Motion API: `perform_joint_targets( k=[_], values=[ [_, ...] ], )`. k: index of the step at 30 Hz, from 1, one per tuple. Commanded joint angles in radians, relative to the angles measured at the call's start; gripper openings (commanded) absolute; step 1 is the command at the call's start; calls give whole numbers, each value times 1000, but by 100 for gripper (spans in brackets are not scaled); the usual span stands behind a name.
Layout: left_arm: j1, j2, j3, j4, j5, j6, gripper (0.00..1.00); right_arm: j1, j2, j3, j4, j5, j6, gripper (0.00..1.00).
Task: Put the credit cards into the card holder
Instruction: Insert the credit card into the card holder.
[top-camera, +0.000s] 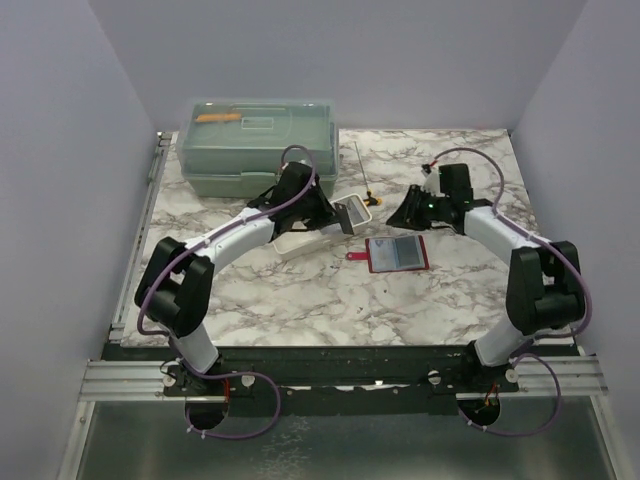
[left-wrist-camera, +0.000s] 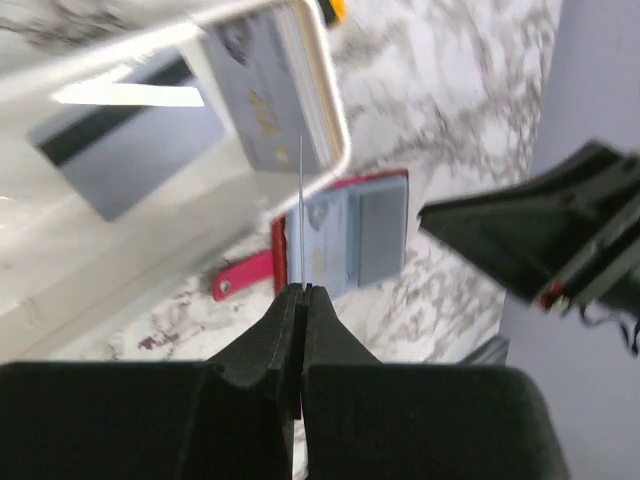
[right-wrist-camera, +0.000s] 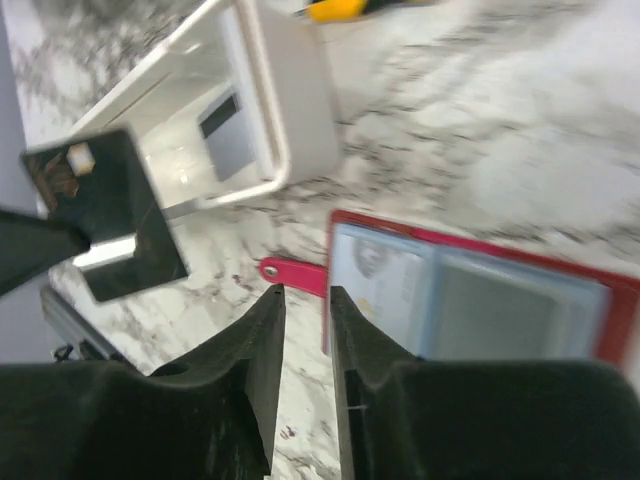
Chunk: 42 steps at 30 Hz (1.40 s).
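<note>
Gripping a thin card (left-wrist-camera: 301, 215) tight in the left claw (left-wrist-camera: 302, 290), tips pressed together, the card seen edge-on as a bare line rising from them. Just past those tips, a white tray (left-wrist-camera: 335, 130) with rounded corners and two more cards: one (left-wrist-camera: 262, 95) leaning on its wall, one (left-wrist-camera: 135, 150) flat with a dark stripe. Straight ahead of the same claw and lower down, the red card holder (left-wrist-camera: 372, 181), lying open on the table with a pale card (left-wrist-camera: 325, 240) under a clear pocket and a red tab sticking out.

Holding the right claw (right-wrist-camera: 305, 292) slightly apart, with nothing between the tips. Just ahead of them, the holder's tab; beyond and to one side, the open pockets. Facing the left claw across the holder, near it but not touching.

Underneath both, a white table (top-camera: 300, 300) veined in grey like marble. Behind the left claw, a green lidded box (top-camera: 255, 150) at the far edge; between the two claws, a thin rod (top-camera: 362, 170) with a yellow end. All round, plain pale lilac walls (top-camera: 330, 60) on three sides. Along the near edge, a metal rail (top-camera: 340, 380) carrying the arm bases.
</note>
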Motion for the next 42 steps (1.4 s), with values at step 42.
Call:
perform_joint_targets(
  k=[42],
  values=[
    [-165,403,207,107,408,75,0,-184,6,-195,-84,121,-113,33]
  ],
)
